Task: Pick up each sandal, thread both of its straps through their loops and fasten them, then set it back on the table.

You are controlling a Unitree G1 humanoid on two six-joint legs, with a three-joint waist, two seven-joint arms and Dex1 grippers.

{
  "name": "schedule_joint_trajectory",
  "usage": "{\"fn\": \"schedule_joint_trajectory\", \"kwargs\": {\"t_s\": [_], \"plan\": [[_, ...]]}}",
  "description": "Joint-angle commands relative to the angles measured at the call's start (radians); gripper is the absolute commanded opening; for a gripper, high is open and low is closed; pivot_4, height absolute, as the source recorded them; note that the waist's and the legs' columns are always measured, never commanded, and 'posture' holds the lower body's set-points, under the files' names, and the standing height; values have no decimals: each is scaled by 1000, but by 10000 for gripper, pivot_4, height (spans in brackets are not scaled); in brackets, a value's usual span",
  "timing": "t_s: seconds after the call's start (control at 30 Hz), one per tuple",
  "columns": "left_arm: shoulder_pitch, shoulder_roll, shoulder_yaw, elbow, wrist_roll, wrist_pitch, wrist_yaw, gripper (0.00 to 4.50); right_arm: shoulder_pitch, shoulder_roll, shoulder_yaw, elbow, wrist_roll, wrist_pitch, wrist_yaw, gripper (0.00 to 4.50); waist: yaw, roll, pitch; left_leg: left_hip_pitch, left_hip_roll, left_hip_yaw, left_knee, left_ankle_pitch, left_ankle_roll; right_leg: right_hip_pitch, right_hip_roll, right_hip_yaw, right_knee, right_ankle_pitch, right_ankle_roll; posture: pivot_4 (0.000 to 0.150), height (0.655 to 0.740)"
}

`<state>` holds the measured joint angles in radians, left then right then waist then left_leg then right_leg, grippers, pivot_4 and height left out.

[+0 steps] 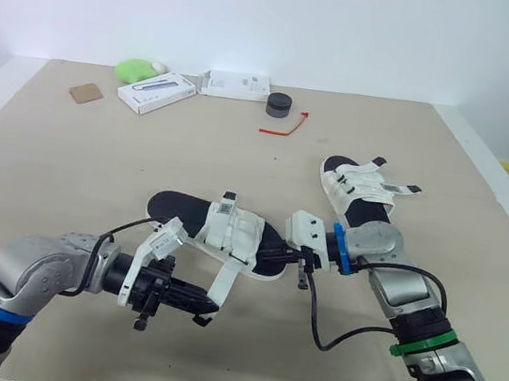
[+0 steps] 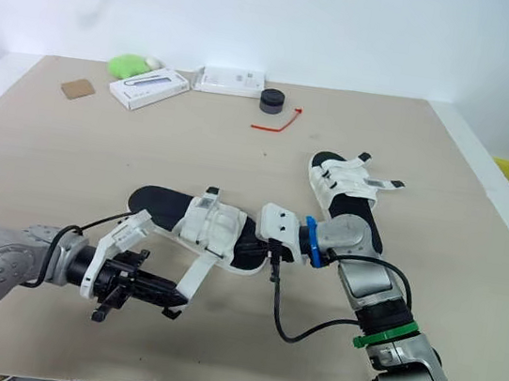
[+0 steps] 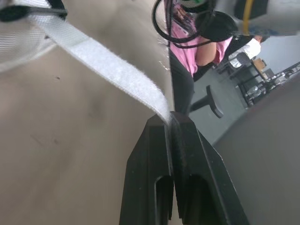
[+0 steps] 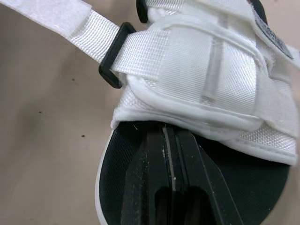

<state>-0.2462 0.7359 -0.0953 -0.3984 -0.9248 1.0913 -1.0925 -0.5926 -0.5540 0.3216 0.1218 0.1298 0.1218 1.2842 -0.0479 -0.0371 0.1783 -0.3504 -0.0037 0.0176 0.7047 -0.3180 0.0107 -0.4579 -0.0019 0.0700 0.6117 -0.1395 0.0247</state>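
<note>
While the near sandal, a black foam sole under white webbing uppers [image 1: 230, 230], lies flat on the beige table [image 1: 96, 168], I have both arms on it. My left gripper [image 3: 169, 123] is pinched tight on the free end of a white fuzzy-backed webbing strap [image 1: 223, 281]. In the left wrist view the strap tip disappears between the two black fingers, with no gap around it. The strap runs from there back up to the shoe and passes through the black plastic rectangular loop [image 4: 112, 56] at the side of the upper. I read the threading of this strap as done, with the pull-and-fold-back to come.

My right gripper [image 4: 165, 133] has its fingers together, their tips on the black footbed just under the edge of the white upper. I judge it is there to pin the shoe so the left arm's pull tensions the strap rather than dragging the whole sandal across the table. Whether it nips any material I cannot tell.

The second black-and-white sandal [image 1: 359, 191] sits apart, farther back on my right, its straps splayed loose, waiting its turn.

Next I would draw the strap taut, then lay it back onto its own pad. The risk is the tip slipping out of the pinch.
</note>
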Motion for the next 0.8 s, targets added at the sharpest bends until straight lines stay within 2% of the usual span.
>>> {"fn": "schedule_joint_trajectory", "kwargs": {"t_s": [0.03,0.17,0.3,0.33,0.4,0.5,0.6,0.63,0.8], "plan": [[17,0,19,-58,-46,4,10,977,1,-8,-1,3,-10,5,-4,0,0,0,0,0,0,0,0,0,0,0,0,0,0,0,0,1500,7400],[17,-19,17,-59,-18,-31,51,977,1,-7,1,4,-10,5,-3,0,0,0,0,0,0,0,0,0,0,0,0,0,0,0,0,1500,7400],[16,12,-12,-80,40,-88,35,977,-2,-7,-1,8,-12,2,0,0,0,0,0,0,0,0,0,0,0,0,0,0,0,0,0,1500,7400],[18,18,-17,-86,50,-102,31,6643,-2,-7,-1,8,-12,2,1,0,0,0,0,0,0,0,0,0,0,0,0,0,0,0,0,1500,7400],[29,58,-48,-115,120,-195,-23,11826,0,-9,-1,6,-12,2,1,0,0,0,0,0,0,0,0,0,0,0,0,0,0,0,0,1500,7400],[35,105,-77,-101,232,-341,-83,28136,4,-11,0,2,-12,2,3,0,1,0,0,0,-1,1,0,0,0,0,0,0,0,0,0,1500,7400],[22,120,-81,-49,332,-485,-118,41815,5,-11,0,2,-12,2,4,0,1,0,0,0,-1,1,0,0,0,0,0,0,0,-2,-3,1500,7400],[17,124,-87,-27,394,-584,-137,44391,4,-11,0,2,-12,2,5,0,1,0,0,0,-1,1,0,0,0,0,0,0,0,-2,-4,1500,7400],[-3,101,-101,89,630,-1064,-192,44391,-1,-8,2,8,-13,-2,6,0,2,0,0,0,-1,3,0,0,0,0,0,0,0,-2,-4,1500,7400]]}}
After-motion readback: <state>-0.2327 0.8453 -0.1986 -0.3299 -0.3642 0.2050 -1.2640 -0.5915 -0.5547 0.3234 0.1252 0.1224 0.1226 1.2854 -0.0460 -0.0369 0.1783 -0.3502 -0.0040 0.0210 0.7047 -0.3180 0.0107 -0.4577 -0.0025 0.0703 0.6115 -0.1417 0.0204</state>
